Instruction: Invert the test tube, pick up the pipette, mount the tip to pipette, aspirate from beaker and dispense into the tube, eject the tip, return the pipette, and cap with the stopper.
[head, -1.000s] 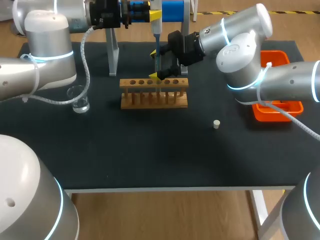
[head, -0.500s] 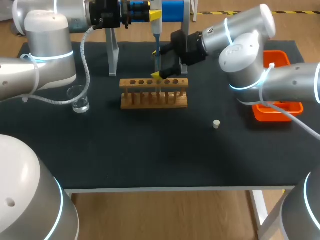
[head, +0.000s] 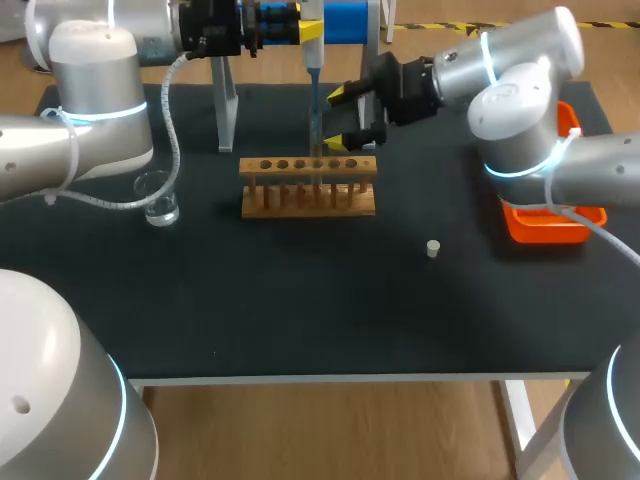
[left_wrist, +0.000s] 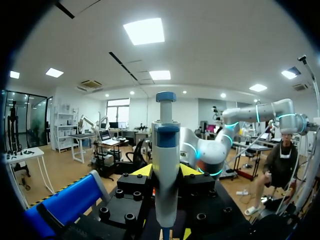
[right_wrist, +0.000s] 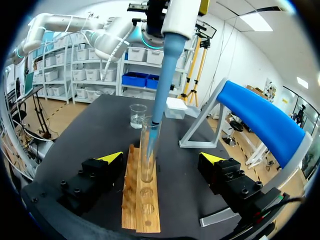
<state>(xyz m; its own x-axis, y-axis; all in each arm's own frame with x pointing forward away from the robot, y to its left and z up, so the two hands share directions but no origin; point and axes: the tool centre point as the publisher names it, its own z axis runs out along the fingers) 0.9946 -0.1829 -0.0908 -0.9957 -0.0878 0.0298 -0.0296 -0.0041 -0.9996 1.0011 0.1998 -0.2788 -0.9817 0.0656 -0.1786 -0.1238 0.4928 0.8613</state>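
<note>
Upper centre of the head view: the left gripper (left_wrist: 165, 175) grasps the pipette (head: 314, 75) upright, its tip inside the test tube (right_wrist: 147, 155) standing in the wooden rack (head: 308, 187). The right gripper (head: 348, 117) is released wide, the tube between its fingers, touching neither. The stopper (head: 432, 248) lies right of centre.

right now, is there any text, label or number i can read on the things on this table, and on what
No text on the table's things can be read.
pipette: no print shows on its body.
beaker: any markings are too small to tell.
test tube: no markings show.
wooden rack: plain wood, no label.
stopper: too small to tell.
orange tray: no print shows.
</note>
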